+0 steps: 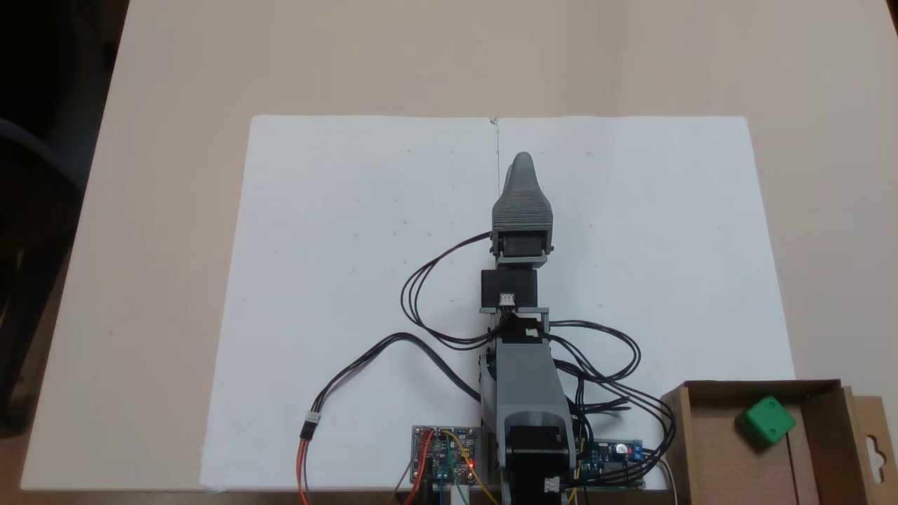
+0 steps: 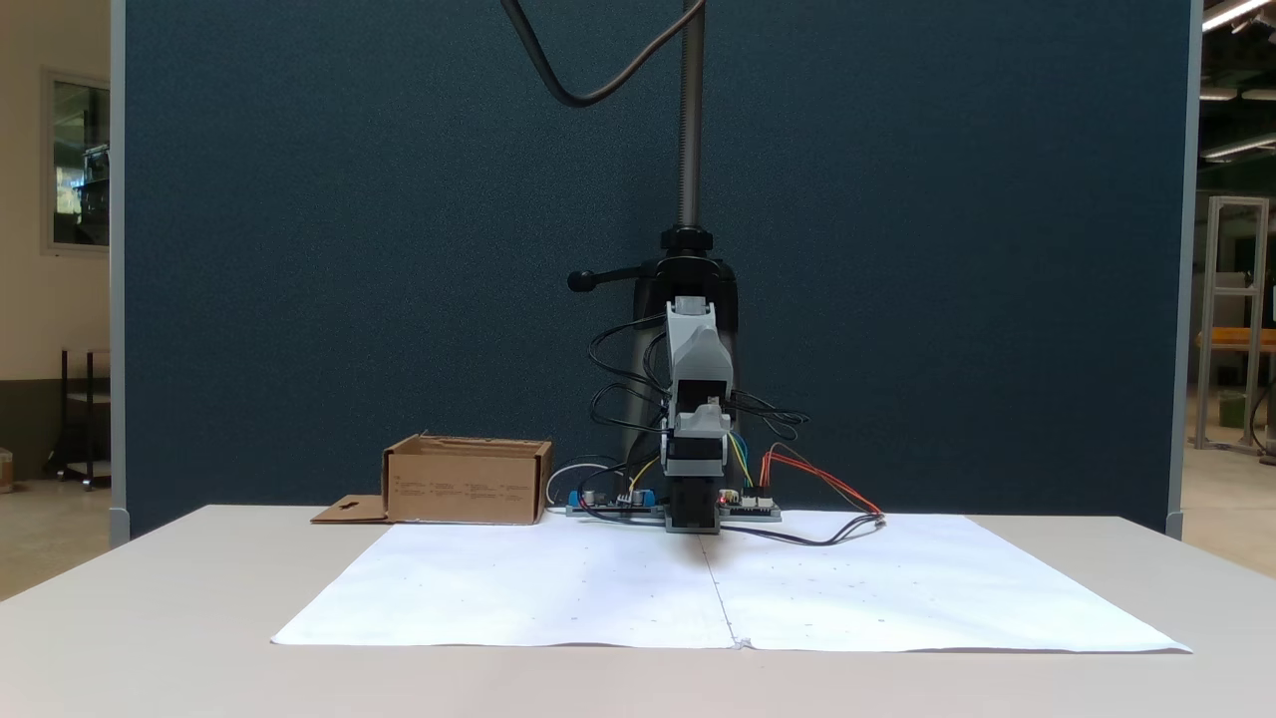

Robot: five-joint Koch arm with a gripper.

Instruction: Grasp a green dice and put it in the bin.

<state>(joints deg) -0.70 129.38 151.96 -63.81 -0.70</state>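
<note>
The green dice (image 1: 765, 421) lies inside the bin (image 1: 686, 435), tilted on an edge or corner near the bin's far wall in the top-down fixed view. It is well apart from the tool (image 1: 523, 165), which points out over the middle of the white paper (image 1: 351, 280) on the worktop (image 1: 175, 105). Seen from above, the bin sits behind the tool and off to its right, beside the arm's base and the circuit boards (image 1: 445, 452).

The tool's jaws lie one behind the other for both cameras, so I cannot tell whether they are parted or closed; nothing green shows at the tip.

By its look, the dice is a light, stiff plastic cube with rounded edges and smooth faces, so it would probably slip if pinched across corners. The sound hold is on two opposite flat faces, squarely and at mid-height. It does not look fragile. The task appears finished.
</note>
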